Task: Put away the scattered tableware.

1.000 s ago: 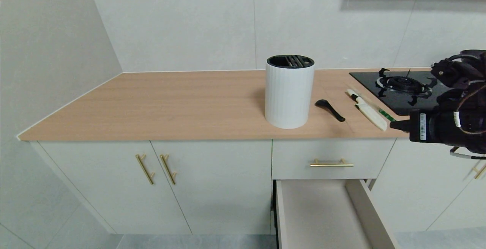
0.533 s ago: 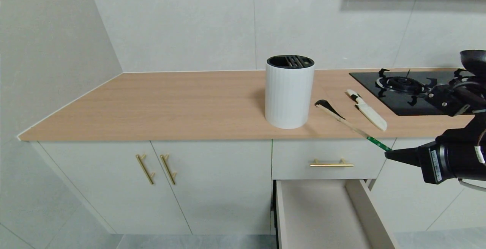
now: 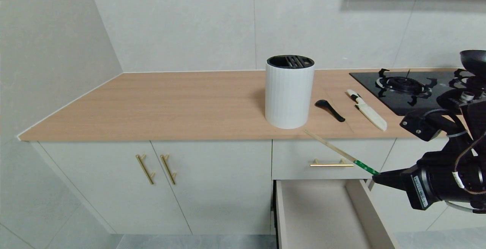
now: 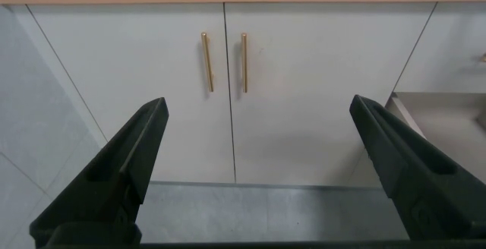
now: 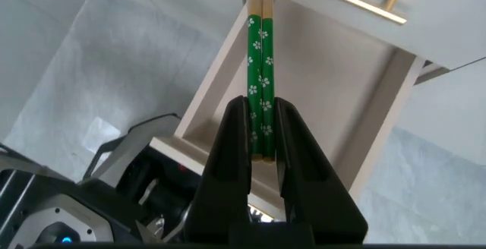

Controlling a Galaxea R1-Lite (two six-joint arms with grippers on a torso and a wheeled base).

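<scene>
The wooden counter [image 3: 152, 104] runs above an open drawer [image 3: 322, 211]. On the counter stands a white ribbed holder [image 3: 289, 93], with a white knife [image 3: 366, 110] and a black spoon [image 3: 329, 109] lying to its right. The left gripper [image 4: 258, 106] faces the cupboard doors [image 4: 228, 89], fingers wide apart. Above the drawer, the right gripper [image 3: 375, 175] is clamped on the green end of the chopsticks [image 3: 338, 151], which slant up toward the counter edge.

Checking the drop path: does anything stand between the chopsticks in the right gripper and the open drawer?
Nothing visible does. The right gripper holds the chopsticks over the open drawer, whose floor is bare.
</scene>
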